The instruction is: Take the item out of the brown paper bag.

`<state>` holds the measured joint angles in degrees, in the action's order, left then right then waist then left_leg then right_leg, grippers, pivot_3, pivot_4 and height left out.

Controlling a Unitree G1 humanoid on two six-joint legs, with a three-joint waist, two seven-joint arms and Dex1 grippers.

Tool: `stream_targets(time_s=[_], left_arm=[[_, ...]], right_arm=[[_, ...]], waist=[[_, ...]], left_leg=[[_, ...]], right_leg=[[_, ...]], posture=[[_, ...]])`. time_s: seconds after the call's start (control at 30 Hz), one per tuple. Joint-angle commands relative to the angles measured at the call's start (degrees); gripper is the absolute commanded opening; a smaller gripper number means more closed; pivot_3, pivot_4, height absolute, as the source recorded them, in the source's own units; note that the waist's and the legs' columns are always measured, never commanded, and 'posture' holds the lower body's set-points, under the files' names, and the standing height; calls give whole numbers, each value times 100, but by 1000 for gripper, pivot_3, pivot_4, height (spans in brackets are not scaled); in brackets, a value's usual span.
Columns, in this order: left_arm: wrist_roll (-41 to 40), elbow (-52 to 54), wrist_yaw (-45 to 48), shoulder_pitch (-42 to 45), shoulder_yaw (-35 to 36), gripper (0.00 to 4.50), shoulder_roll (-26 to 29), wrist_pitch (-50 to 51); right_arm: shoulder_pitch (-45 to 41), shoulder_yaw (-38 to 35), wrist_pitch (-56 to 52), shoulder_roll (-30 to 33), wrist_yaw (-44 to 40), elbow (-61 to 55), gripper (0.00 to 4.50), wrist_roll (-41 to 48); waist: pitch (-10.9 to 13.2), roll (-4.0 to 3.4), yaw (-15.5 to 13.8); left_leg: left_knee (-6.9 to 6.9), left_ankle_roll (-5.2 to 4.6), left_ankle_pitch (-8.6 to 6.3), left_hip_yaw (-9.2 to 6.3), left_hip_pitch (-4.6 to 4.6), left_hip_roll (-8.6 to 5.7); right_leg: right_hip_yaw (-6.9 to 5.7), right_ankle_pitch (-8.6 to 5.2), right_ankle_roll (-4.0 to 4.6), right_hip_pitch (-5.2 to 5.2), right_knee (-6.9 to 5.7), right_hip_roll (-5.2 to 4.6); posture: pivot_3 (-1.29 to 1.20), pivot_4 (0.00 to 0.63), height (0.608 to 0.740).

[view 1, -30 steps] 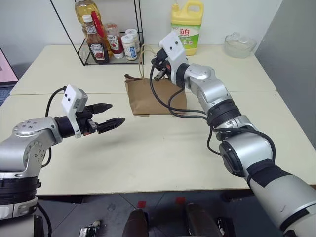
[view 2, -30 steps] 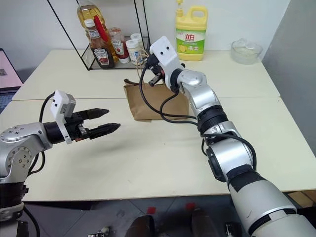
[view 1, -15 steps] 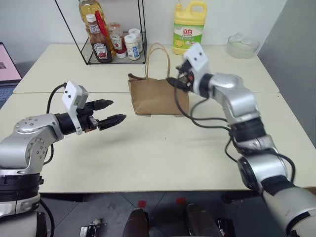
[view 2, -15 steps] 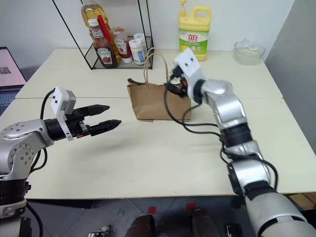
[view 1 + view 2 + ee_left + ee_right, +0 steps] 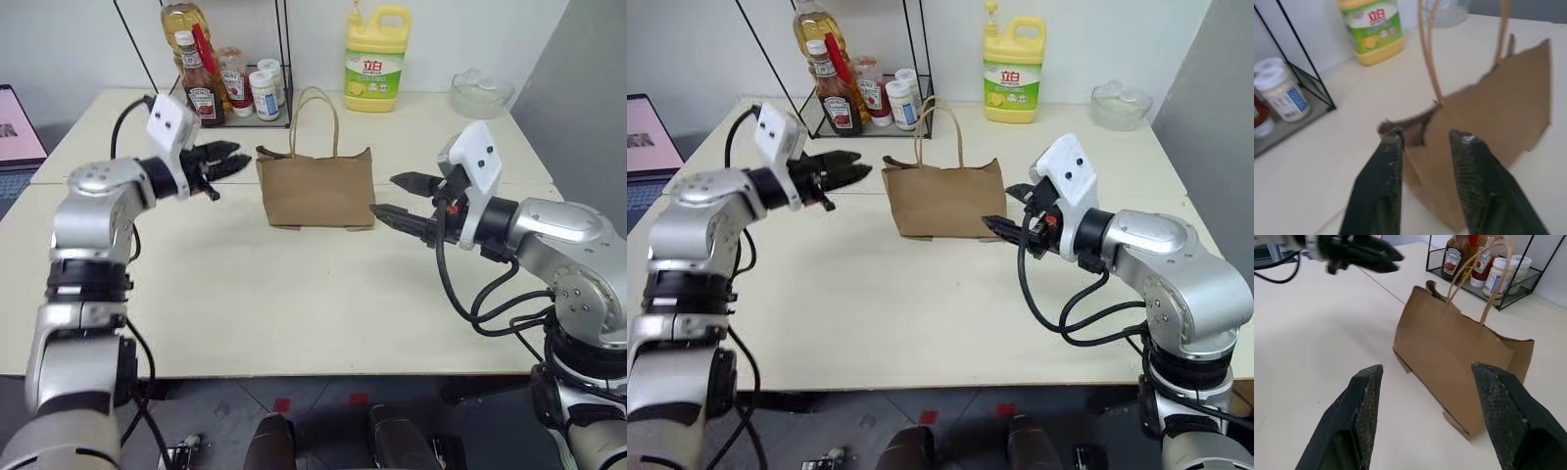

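The brown paper bag (image 5: 313,191) stands upright mid-table, its tan loop handles (image 5: 315,103) raised. The item is hidden; nothing of it shows above the bag's rim. My left gripper (image 5: 243,155) is level at the bag's top left corner, fingers a narrow gap apart. In the left wrist view that ragged corner (image 5: 1413,134) shows between the fingers (image 5: 1388,161). My right gripper (image 5: 387,196) is open and empty just right of the bag, about level with its top, pointing at it. In the right wrist view its fingers (image 5: 1369,396) are spread wide before the bag (image 5: 1449,357).
A black wire rack (image 5: 211,93) with ketchup bottles and jars stands behind the bag to the left. A yellow detergent jug (image 5: 372,54) and a glass bowl (image 5: 480,90) stand at the back. A screen (image 5: 15,127) is at the left edge.
My right gripper left the bag's handles, pulled back to the right and opened. My left gripper rose and moved forward to the bag's top left corner, its fingers narrowing.
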<state>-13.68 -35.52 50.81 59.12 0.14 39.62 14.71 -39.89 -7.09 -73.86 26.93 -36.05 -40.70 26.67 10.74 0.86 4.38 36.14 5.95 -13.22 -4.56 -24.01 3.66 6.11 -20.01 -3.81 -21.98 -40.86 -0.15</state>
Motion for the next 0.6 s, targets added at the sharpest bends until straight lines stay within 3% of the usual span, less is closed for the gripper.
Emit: stream_targets(time_s=[0.03, 0.07, 0.27, 0.43, 0.6], left_arm=[[832, -1672, -518, 1057, -289, 278, -263, -1196], [1032, -2139, -726, 1318, -360, 11, -353, -1458], [2113, -3699, -1541, 2120, -903, 11, -825, -2330], [2554, -4094, -1616, 2322, -1031, 11, -1184, -2273], [2693, -4151, -1061, 2341, -967, 11, -1254, -2218]], right_arm=[[-16, -246, -283, -94, 382, -408, 3028, 199], [-14, -266, -341, -118, 472, -445, 3028, 227], [-13, -386, -542, -186, 968, -520, 3028, 235], [303, -464, -452, 184, 836, -848, 3028, 443], [696, -718, -472, 465, 659, -1211, 3028, 865]], waist=[[0, 0, -16], [0, 0, -23], [0, 0, -2], [0, 1, 1], [1, 1, -6]], left_leg=[[0, 0, 0, -2, -2, -1], [1, -1, 0, -6, -7, -3], [-6, -1, 1, -13, -14, -5], [-5, 0, 4, -19, -29, -5], [-5, 2, 10, -22, -35, -5]], right_leg=[[-2, 0, 0, 0, 2, -1], [-7, 0, 0, 0, 2, -2], [-16, 0, 0, -3, 7, -5], [-24, 0, 0, -7, 7, -5], [-29, 0, 0, -7, 9, -6]], posture=[[0, 150, 740], [0, 150, 740], [0, 150, 740], [0, 150, 740], [0, 150, 740]])
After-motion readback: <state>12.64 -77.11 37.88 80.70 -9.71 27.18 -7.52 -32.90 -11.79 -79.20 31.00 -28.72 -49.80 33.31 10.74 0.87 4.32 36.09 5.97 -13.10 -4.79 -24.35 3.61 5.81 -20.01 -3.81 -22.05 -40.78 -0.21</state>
